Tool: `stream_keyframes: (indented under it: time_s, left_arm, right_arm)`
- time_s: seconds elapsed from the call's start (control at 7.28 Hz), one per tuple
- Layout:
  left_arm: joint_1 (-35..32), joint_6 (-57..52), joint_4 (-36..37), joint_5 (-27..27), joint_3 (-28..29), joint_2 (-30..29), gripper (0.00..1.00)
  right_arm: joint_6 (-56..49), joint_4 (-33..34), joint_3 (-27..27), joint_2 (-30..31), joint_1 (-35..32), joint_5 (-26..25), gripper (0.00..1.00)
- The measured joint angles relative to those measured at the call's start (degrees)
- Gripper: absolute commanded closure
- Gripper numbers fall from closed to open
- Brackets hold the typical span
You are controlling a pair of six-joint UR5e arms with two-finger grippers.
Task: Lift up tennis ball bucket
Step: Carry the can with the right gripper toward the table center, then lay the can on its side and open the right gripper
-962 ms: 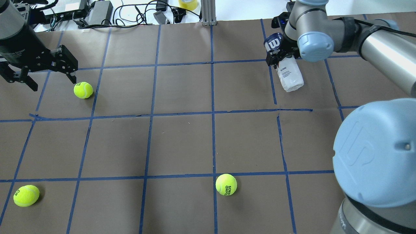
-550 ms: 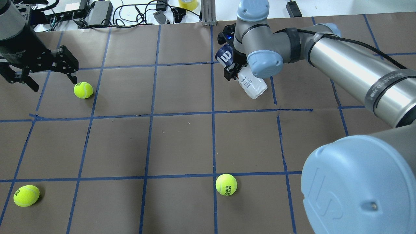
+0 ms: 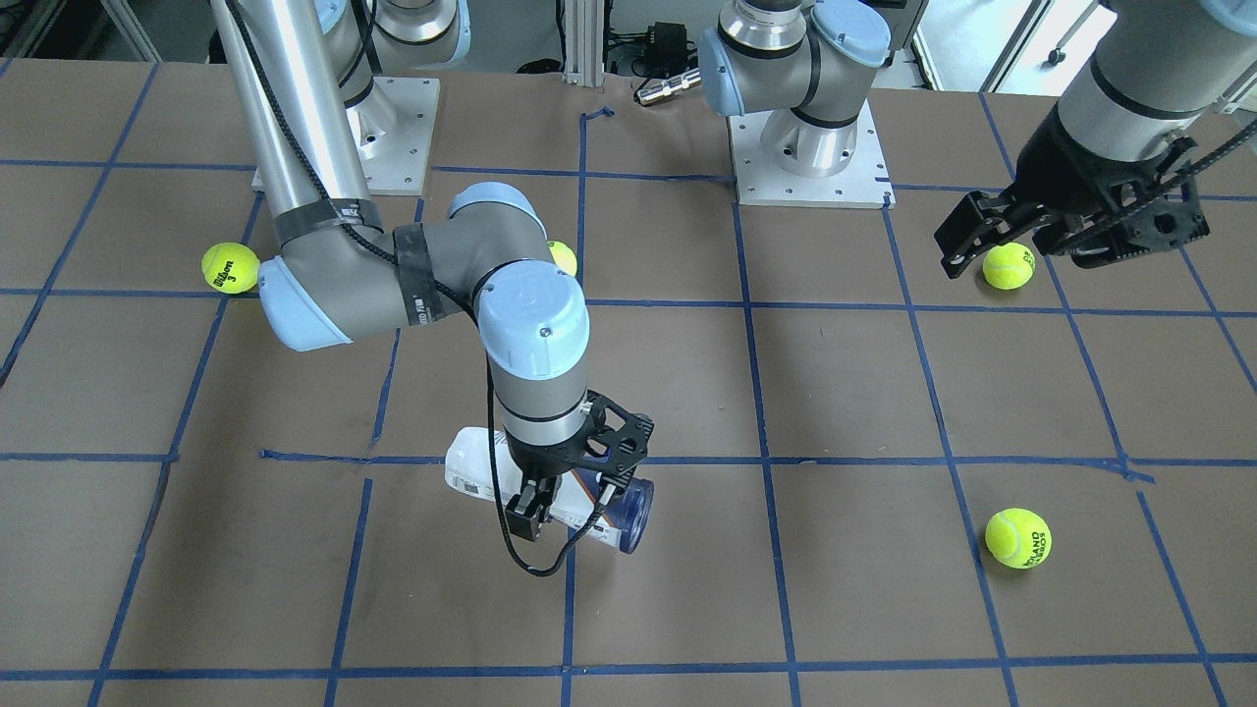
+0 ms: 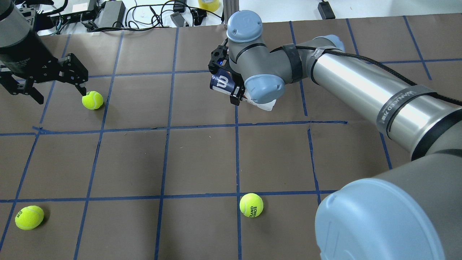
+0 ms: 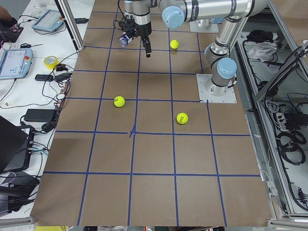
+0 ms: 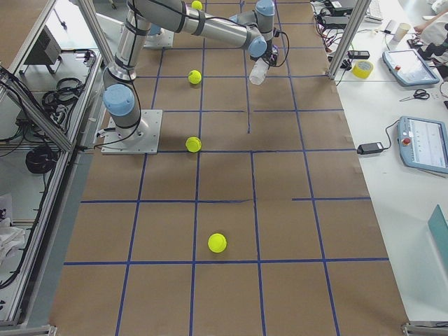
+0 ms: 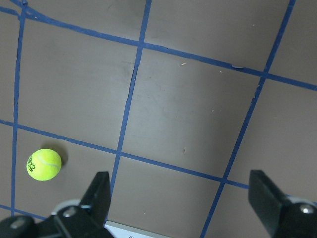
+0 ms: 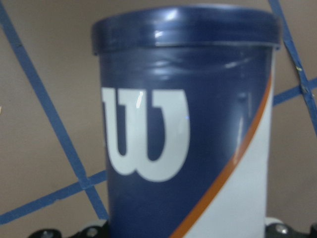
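From the front you see the right gripper (image 3: pixel 574 496) squeezing the tennis ball bucket (image 3: pixel 469 474). The bucket is held sideways in the air above the table (image 3: pixel 884 609). From above, the left gripper (image 4: pixel 59 92) hangs wide open beside a tennis ball (image 4: pixel 92 100). The right wrist camera shows you the bucket's blue end up close.

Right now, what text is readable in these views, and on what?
"W": tennis ball bucket, navy end.
"Wilson 3": ball on robot's right.
"OLAND ARROS", partly hidden: middle ball.
"OLAND": far-left ball.
Too blurred: near-left ball, bucket's white-end print, right arm's band.
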State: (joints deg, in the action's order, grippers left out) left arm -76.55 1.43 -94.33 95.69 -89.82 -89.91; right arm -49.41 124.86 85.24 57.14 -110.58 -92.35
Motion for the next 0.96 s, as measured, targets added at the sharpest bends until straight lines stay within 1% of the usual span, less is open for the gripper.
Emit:
stream_keyframes:
  time_s: [0.27,0.41,0.69,0.82,0.96]
  left_arm:
    - [0.0,-0.3,0.3,-0.1,-0.1,-0.3,0.0]
    - [0.0,-0.8,0.7,-0.1,-0.2,-0.4,0.0]
    - [0.0,-1.3,1.3,0.0,-1.1,-0.5,0.0]
    - [0.1,-1.3,1.4,-0.1,-1.3,-0.5,0.0]
    - [0.1,-1.3,1.5,-0.1,-1.4,-0.5,0.0]
  right_arm:
    - [-2.8,0.4,0.1,-1.5,-4.2,-1.0,0.37]
    - [-4.0,1.7,0.1,-2.4,-5.9,-1.1,0.37]
    - [-6.9,3.7,0.1,-3.3,-7.6,-0.9,0.37]
    - [-8.1,4.1,0.2,-3.5,-7.9,-0.8,0.25]
    - [-9.1,4.6,0.2,-3.6,-8.2,-0.8,0.0]
